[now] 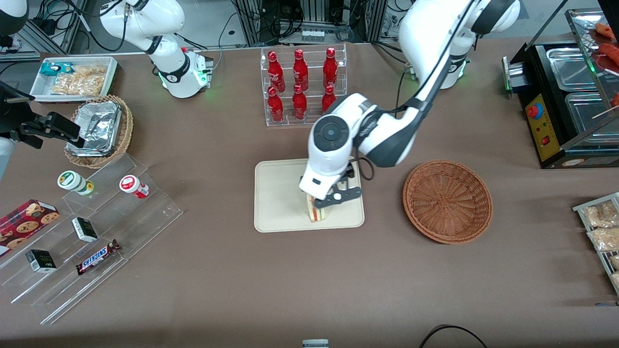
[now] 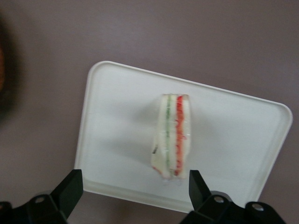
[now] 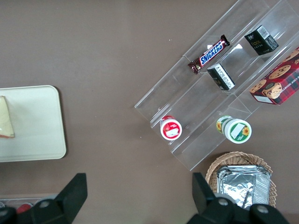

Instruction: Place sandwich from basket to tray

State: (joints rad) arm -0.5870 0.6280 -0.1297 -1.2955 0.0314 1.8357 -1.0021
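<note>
On the brown table (image 1: 309,290), seen from the front, we find one cream tray (image 1: 275,193) at the centre with one sandwich (image 1: 317,212) standing on it near the edge closest to the camera, layered cut face toward us. Our left gripper (image 1: 329,199) hangs directly over it, which suggests the wedge has just been set down. One reddish-brown wicker basket (image 1: 448,201) lies empty beside the tray, toward the working arm's end, so the transfer looks essentially complete. We count six red bottles (image 1: 301,84) in a clear rack, farther from the camera than the tray. Toward the parked arm's end sit one Snickers bar (image 1: 98,256), two small dark boxes (image 1: 84,229) and two round tubs (image 1: 134,186) on a clear stepped stand. From the left wrist, the sandwich (image 2: 171,135) rests on its edge on the tray (image 2: 117,140), one green and one red stripe showing; both fingertips (image 2: 70,189) stand spread wide, clear of the bread and gripping nothing. From the right wrist, one corner of the sandwich (image 3: 5,116) shows on the tray (image 3: 37,126), and one foil-lined basket (image 3: 240,179) lies near the stand.
</note>
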